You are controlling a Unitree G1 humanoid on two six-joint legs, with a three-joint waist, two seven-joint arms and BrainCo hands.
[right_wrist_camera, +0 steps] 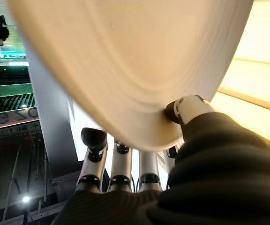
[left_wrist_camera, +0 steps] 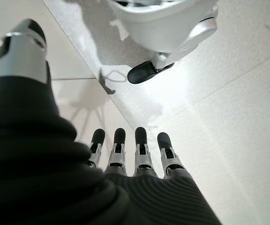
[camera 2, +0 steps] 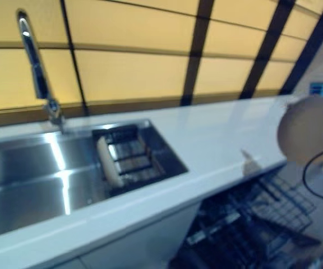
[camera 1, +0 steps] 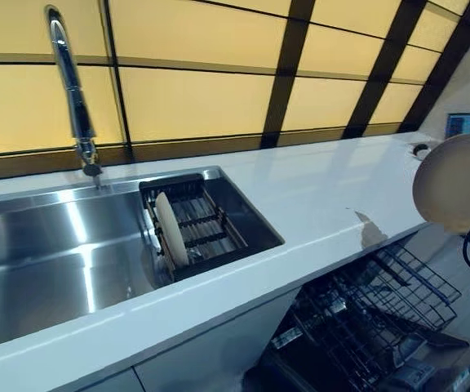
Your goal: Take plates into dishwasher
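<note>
the white worktop (camera 1: 317,196) runs across the scene, and everything else is placed from it. sunk into it on the side away from the dishwasher is the steel sink (camera 1: 47,245) with a tall tap (camera 1: 70,82) behind it. below the worktop's front edge, at its other end, the dishwasher rack (camera 1: 374,314) is pulled out; no plate shows in the part of the wire basket that is visible, though some of it is cut off by the frame.

inside the sink, a dark drying rack (camera 1: 206,224) sits against the wall nearest the worktop's bare stretch, and one plate (camera 1: 170,229) stands on edge in it, waiting.

a second plate (camera 1: 455,181) is in the air past the worktop's end, above the pulled-out rack. the right hand (right_wrist_camera: 125,161) grasps it by the rim, thumb pressed on one face and fingers behind the other.

the left hand (left_wrist_camera: 130,154) hangs away from the worktop over the floor, fingers straight and relaxed, holding nothing.

by my reading the job is at an early stage: one plate is lifted and on its way, not yet lowered into the rack, and the one in the sink is left to fetch afterwards.
</note>
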